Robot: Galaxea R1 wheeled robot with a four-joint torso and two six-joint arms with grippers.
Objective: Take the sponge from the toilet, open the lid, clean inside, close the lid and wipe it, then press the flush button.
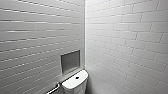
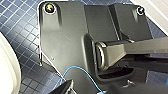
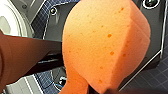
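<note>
Right gripper (image 3: 87, 88) looks clamped on the sponge (image 3: 105, 42) near its pinched waist, fat lobe sticking outward above the blue floor tiles (image 3: 150, 80) just beside the toilet (image 1: 75, 83), flush button (image 1: 77, 77) mid-tank.

Two walls of white oblong tiles, laid like brickwork, meet in a corner (image 1: 85, 30); the left wall (image 1: 32, 37) carries bright streaks of light along its tile edges; the right wall (image 1: 130, 37) looks more even and matt; low in the left wall, near the corner, a grey square recess (image 1: 70, 61) is set into the tiles; below and left of it a metal rail (image 1: 53, 89) slants at the picture's lower edge; the floor (image 2: 22, 32) is of small dark blue square tiles with pale joints.
</note>
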